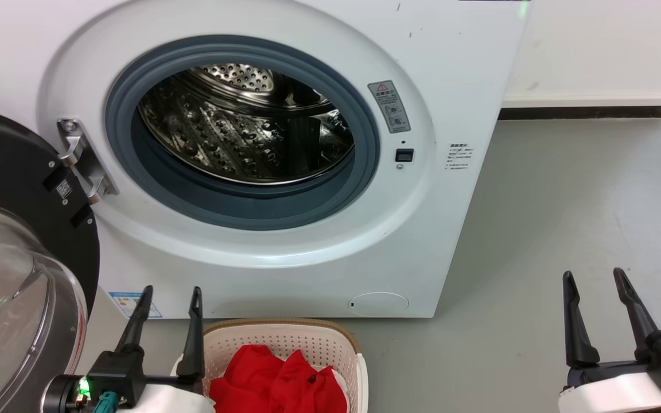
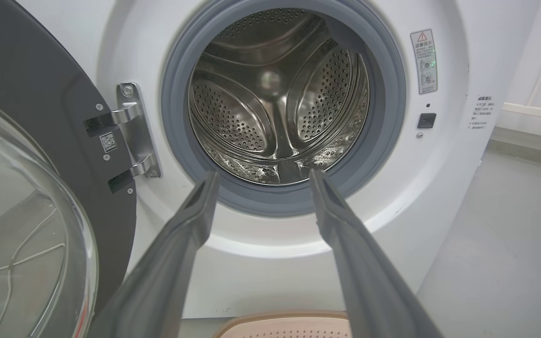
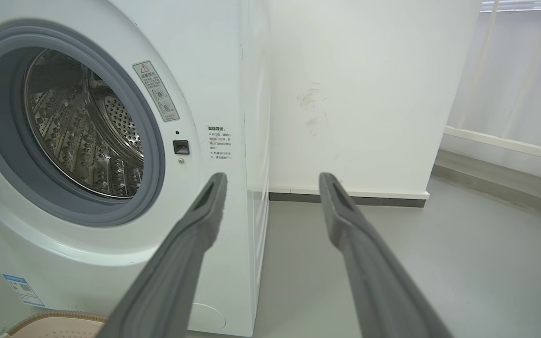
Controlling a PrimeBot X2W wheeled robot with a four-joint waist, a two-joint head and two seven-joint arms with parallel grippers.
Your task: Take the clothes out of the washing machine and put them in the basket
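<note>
The red clothes lie heaped in the basket set just below the open washing machine, whose drum looks empty, so the left tool and the right tool hover spread, holding nothing, the job seemingly done.

washing machine porthole: open passage | door: swung out left | basket: floor, below porthole
</note>
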